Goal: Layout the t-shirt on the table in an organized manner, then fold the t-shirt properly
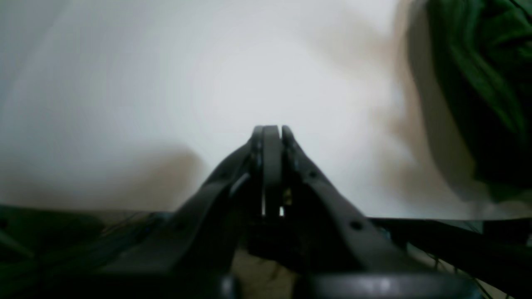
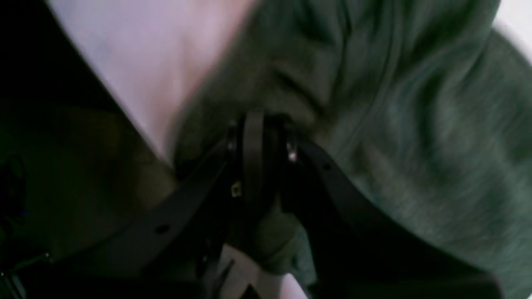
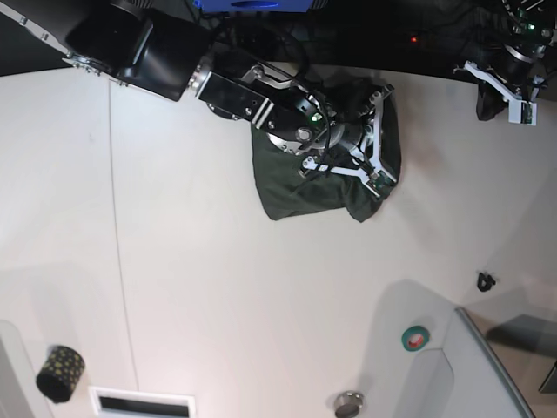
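right tool [image 2: 257,124] pinching one t-shirt [image 3: 300,187], one table [image 3: 218,279]

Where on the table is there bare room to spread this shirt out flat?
The broad white stretch of the table in front of the partly folded t-shirt is bare, bordered by the thin seam line and the grey tray. The near edge is crowded: patterned roll, green tape ring.

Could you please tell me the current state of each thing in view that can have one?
t-shirt: laid fairly flat on the table, partly folded.
right gripper: shut on the t-shirt's fabric.
left gripper: shut, empty, above bare table.
green tape roll: lying flat, untouched.
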